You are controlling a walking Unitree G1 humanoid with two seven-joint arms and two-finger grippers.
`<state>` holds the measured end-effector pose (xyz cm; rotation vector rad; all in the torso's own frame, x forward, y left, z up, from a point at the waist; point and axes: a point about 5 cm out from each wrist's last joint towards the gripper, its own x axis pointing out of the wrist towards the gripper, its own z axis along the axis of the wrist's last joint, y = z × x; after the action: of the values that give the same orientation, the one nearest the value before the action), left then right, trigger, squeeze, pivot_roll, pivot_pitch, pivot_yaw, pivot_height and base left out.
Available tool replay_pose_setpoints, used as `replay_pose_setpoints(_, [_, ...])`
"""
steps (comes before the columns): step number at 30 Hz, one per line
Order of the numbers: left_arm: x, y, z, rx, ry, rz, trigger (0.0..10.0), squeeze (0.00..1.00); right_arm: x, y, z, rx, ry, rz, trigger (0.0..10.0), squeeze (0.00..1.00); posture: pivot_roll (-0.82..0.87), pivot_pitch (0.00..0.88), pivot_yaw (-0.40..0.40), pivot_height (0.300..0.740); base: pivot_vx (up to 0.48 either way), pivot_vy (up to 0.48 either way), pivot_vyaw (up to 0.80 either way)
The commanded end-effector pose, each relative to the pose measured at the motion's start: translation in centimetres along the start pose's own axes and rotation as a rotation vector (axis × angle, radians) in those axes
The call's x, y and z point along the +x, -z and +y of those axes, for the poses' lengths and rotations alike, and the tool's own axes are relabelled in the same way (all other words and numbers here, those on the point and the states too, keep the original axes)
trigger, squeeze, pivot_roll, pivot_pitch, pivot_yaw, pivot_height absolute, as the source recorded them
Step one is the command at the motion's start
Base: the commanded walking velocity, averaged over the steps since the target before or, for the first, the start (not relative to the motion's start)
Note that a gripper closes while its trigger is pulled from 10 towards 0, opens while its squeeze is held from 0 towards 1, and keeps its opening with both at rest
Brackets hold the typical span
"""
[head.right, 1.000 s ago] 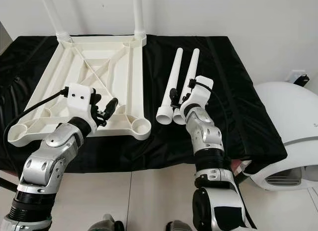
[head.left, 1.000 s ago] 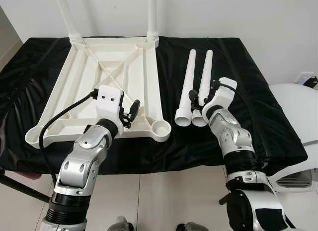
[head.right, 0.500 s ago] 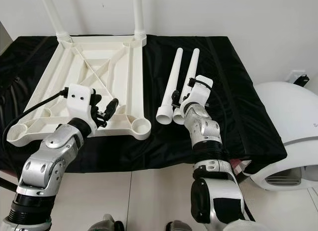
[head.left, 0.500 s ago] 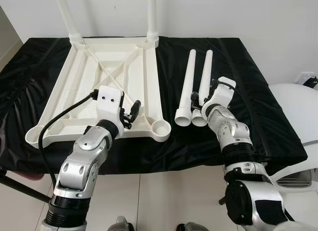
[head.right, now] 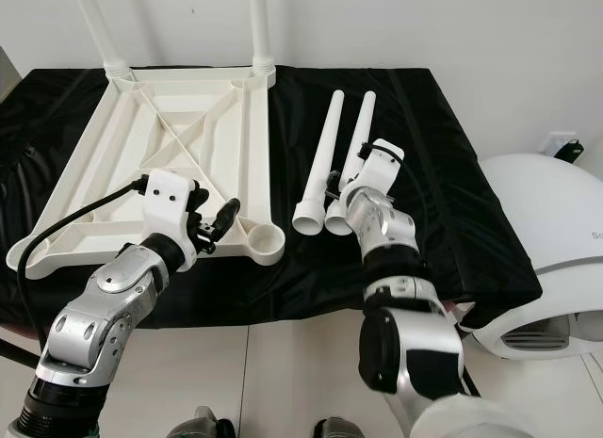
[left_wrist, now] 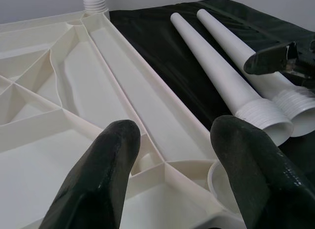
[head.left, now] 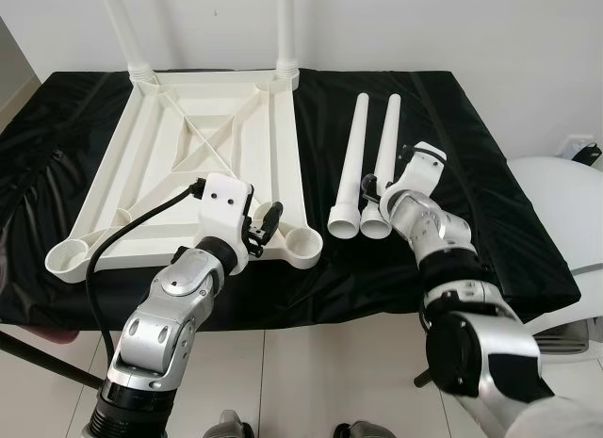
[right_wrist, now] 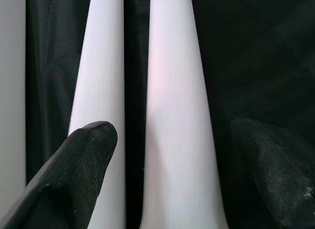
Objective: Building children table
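Tabletop (head.left: 203, 151): white ribbed plastic, upside down, left half of black-clothed table (head.left: 490, 165) | loose legs (head.left: 369, 160): two smooth tapered tubes, centre-right | left gripper (left_wrist: 172, 155): spread over near-right corner socket | right gripper (right_wrist: 162, 155): spread astride right leg.

The upturned tabletop (head.left: 217, 165) looked like moulded white plastic, smooth with a faint sheen along its ribs. Two loose legs (head.left: 367, 165) were the same white plastic, smooth along their tapers and ridged with threads at the wide ends. The cloth (head.left: 471, 155) under them was black fabric, slightly glossy and creased. The fingers (left_wrist: 98, 179) of the left gripper (left_wrist: 172, 175) were black with a smooth, slightly shiny, rubbery surface. The arms (head.left: 160, 325) were brushed silver metal with glossy white plastic wrist housings.
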<state>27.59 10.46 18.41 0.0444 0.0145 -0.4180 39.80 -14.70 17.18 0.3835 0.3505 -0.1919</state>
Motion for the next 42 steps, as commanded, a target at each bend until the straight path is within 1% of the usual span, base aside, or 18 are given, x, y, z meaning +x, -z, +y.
replay_pose_setpoints(1, [-0.2, 0.3, -0.3, -0.005, 0.053, 0.019, 10.0, 0.00, 0.1, 0.3, 0.1, 0.022, 0.008, 0.021, 10.0, 0.00, -0.01, 0.079, 0.046, 0.740, 0.000, 0.000, 0.00])
replay_pose_setpoints(3, [-0.3, 0.3, -0.4, -0.005, 0.055, 0.021, 10.0, 0.00, 0.3, 0.7, 0.4, 0.009, 0.019, 0.088, 10.0, 0.00, 0.00, 0.086, 0.042, 0.740, 0.000, 0.000, 0.00])
replay_pose_setpoints(4, [-0.3, 0.3, -0.4, -0.005, 0.055, 0.021, 10.0, 0.00, 0.3, 0.7, 0.4, 0.009, 0.019, 0.088, 10.0, 0.00, 0.00, 0.086, 0.042, 0.740, 0.000, 0.000, 0.00])
replay_pose_setpoints(5, [-0.3, 0.3, -0.5, -0.006, 0.055, 0.021, 10.0, 0.00, 0.3, 1.0, 0.5, -0.002, 0.021, 0.116, 10.0, 0.00, 0.00, 0.086, 0.041, 0.740, 0.000, 0.000, 0.00])
replay_pose_setpoints(7, [-0.3, 0.3, -0.5, -0.006, 0.055, 0.021, 10.0, 0.00, 0.3, 1.0, 0.5, -0.002, 0.021, 0.116, 10.0, 0.00, 0.00, 0.086, 0.041, 0.740, 0.000, 0.000, 0.00])
replay_pose_setpoints(9, [-0.5, 0.3, -0.6, -0.011, 0.052, 0.020, 10.0, 0.00, 0.3, 2.0, 0.4, -0.015, 0.036, 0.177, 10.0, 0.00, 0.00, 0.091, 0.035, 0.740, 0.000, 0.000, 0.00])
replay_pose_setpoints(11, [-0.5, 0.2, -0.6, -0.013, 0.050, 0.020, 10.0, 0.00, 0.4, 2.4, 0.2, -0.018, 0.043, 0.202, 10.0, 0.00, 0.00, 0.092, 0.035, 0.740, 0.000, 0.000, 0.00])
replay_pose_setpoints(14, [-0.6, 0.2, -0.6, -0.015, 0.048, 0.019, 10.0, 0.00, 0.4, 2.8, 0.1, -0.029, 0.053, 0.215, 10.0, 0.00, 0.00, 0.093, 0.033, 0.740, 0.000, 0.000, 0.00])
replay_pose_setpoints(17, [-0.6, 0.2, -0.7, -0.019, 0.046, 0.019, 10.0, 0.00, 0.5, 3.5, -0.5, -0.020, 0.091, 0.255, 10.0, 0.00, 0.00, 0.091, 0.030, 0.740, 0.000, 0.000, 0.00])
replay_pose_setpoints(22, [-0.7, 0.3, -0.8, -0.017, 0.049, 0.023, 10.0, 0.00, 0.6, 4.0, -1.2, -0.024, 0.130, 0.268, 10.0, 0.00, 0.00, 0.090, 0.029, 0.740, 0.000, 0.000, 0.00])
replay_pose_setpoints(23, [-0.7, 0.3, -0.8, -0.015, 0.049, 0.024, 10.0, 0.00, 0.6, 4.1, -1.3, -0.014, 0.136, 0.274, 7.7, 0.00, 0.00, 0.088, 0.030, 0.740, 0.000, 0.000, 0.00])
replay_pose_setpoints(24, [-0.7, 0.3, -0.8, -0.015, 0.049, 0.024, 10.0, 0.00, 0.6, 4.1, -1.3, -0.014, 0.136, 0.274, 7.7, 0.00, 0.00, 0.088, 0.030, 0.740, 0.000, 0.000, 0.00])
replay_pose_setpoints(25, [-0.7, 0.3, -0.8, -0.015, 0.050, 0.025, 10.0, 0.00, 0.6, 4.1, -1.3, -0.006, 0.134, 0.276, 4.6, 0.00, 0.00, 0.088, 0.030, 0.740, 0.000, 0.000, 0.00])
replay_pose_setpoints(26, [-0.7, 0.3, -0.8, -0.015, 0.050, 0.025, 10.0, 0.00, 0.6, 4.1, -1.3, -0.006, 0.134, 0.276, 4.6, 0.00, 0.00, 0.088, 0.030, 0.740, 0.000, 0.000, 0.00])
replay_pose_setpoints(27, [-0.7, 0.3, -0.8, -0.015, 0.050, 0.025, 10.0, 0.00, 0.6, 4.1, -1.3, -0.001, 0.132, 0.276, 2.6, 0.00, 0.00, 0.088, 0.030, 0.740, 0.000, 0.000, 0.00])
replay_pose_setpoints(28, [-0.7, 0.3, -0.8, -0.015, 0.050, 0.025, 10.0, 0.00, 0.6, 4.1, -1.3, -0.001, 0.132, 0.276, 2.6, 0.00, 0.00, 0.088, 0.030, 0.740, 0.000, 0.000, 0.00])
replay_pose_setpoints(29, [-0.7, 0.3, -0.9, -0.014, 0.054, 0.025, 10.0, 0.00, 0.6, 4.1, -1.3, -0.002, 0.137, 0.276, 0.0, 0.00, 0.01, 0.083, 0.030, 0.740, 0.000, 0.000, 0.00])
replay_pose_setpoints(42, [-1.0, 0.3, -1.1, -0.006, 0.073, 0.030, 10.0, 0.00, 0.7, 4.4, -1.8, 0.059, 0.176, 0.312, 0.0, 0.00, 0.01, 0.074, 0.027, 0.740, 0.000, 0.000, 0.00])
